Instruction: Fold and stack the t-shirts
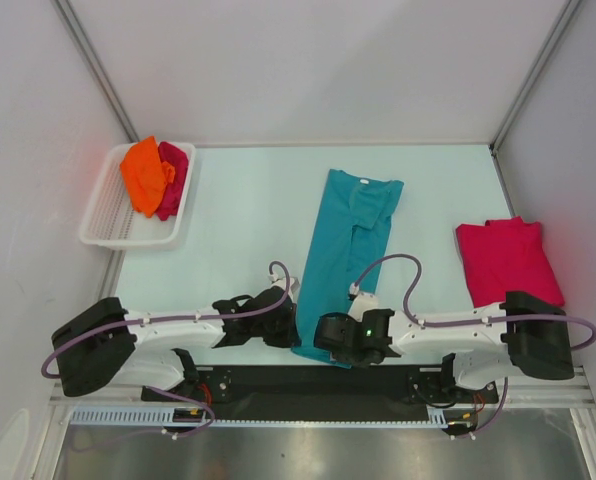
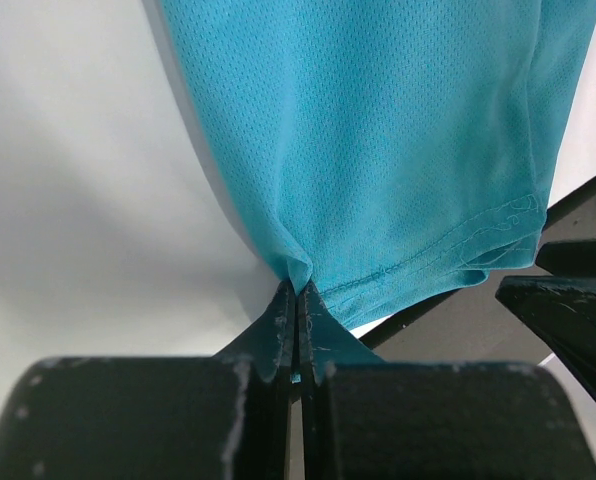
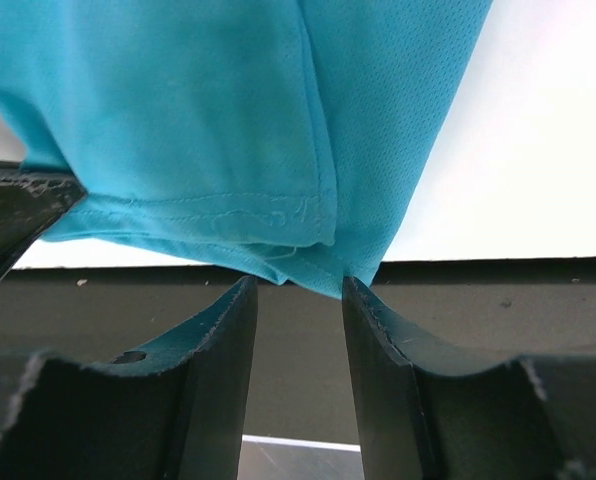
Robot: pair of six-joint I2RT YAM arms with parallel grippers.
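Pinching hem of teal t-shirt (image 1: 348,232), left fingers (image 2: 276,335) shut; right fingers (image 3: 223,340) parted beside hem; shirt folded lengthwise.

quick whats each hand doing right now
Left hand: closed on a hem corner of the teal shirt.
Right hand: open at the other hem corner, holding nothing.

A pale, blue-white surface (image 1: 248,250) sits boxed in by plain white walls at the back (image 1: 318,60), left (image 1: 28,120) and right (image 1: 578,150); slim aluminium posts (image 1: 96,70) rise at the back corners; a black strip (image 1: 308,385) edges the near side; below it lies brushed metal sheet (image 1: 308,450); light is soft and even.
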